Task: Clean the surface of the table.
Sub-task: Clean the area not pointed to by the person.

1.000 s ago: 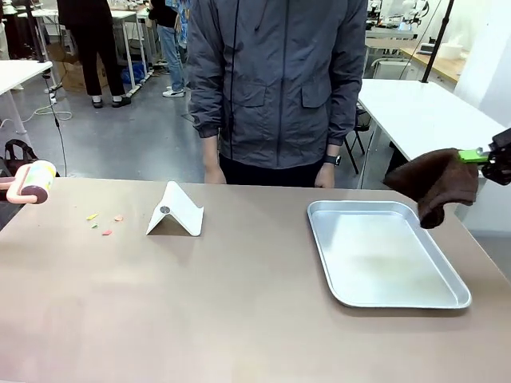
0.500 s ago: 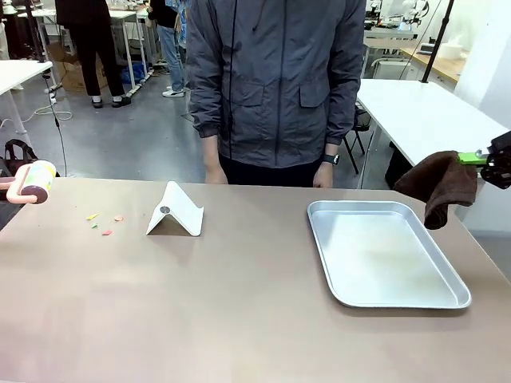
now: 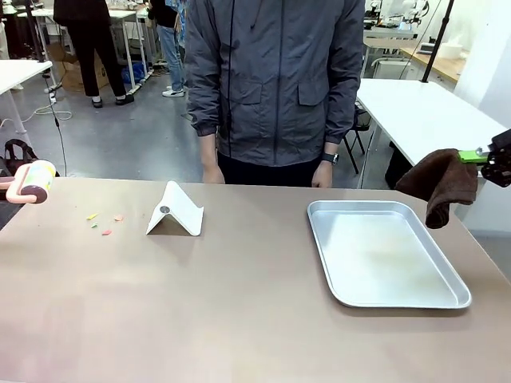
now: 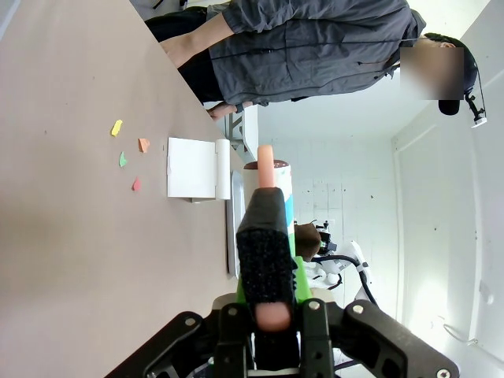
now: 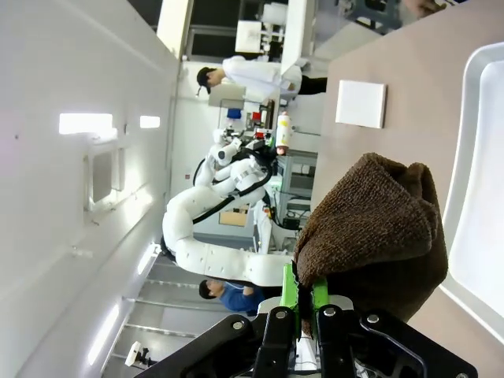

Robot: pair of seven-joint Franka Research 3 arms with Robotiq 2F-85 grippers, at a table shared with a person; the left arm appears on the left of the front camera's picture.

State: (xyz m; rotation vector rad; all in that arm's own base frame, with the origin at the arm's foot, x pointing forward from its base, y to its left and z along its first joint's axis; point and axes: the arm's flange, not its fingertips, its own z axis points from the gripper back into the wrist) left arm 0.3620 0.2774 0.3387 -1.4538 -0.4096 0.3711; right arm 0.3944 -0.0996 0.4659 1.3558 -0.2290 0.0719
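Note:
The brown-taupe table (image 3: 239, 303) carries a few small coloured scraps (image 3: 104, 222) near its far left. Off that left edge hangs a lint roller (image 3: 33, 180) with a pink handle. My left gripper (image 4: 268, 276) is shut on this handle, with the roller (image 4: 268, 177) above the table (image 4: 63, 205) and apart from the scraps (image 4: 130, 153). My right gripper (image 3: 479, 156) hovers beyond the table's right edge, shut on a dark brown cloth (image 3: 441, 183) that droops from it. In the right wrist view the cloth (image 5: 378, 228) bunches over the gripper (image 5: 305, 303).
A shiny silver tray (image 3: 437, 299) lies on the right half of the table. A white folded stand (image 3: 176, 211) sits left of centre at the far side. A person in a grey jacket (image 3: 275, 80) stands at the far edge, hands hanging down.
The right gripper has drawn the brown cloth slightly to the right, away from the tray's corner. The roller has not moved.

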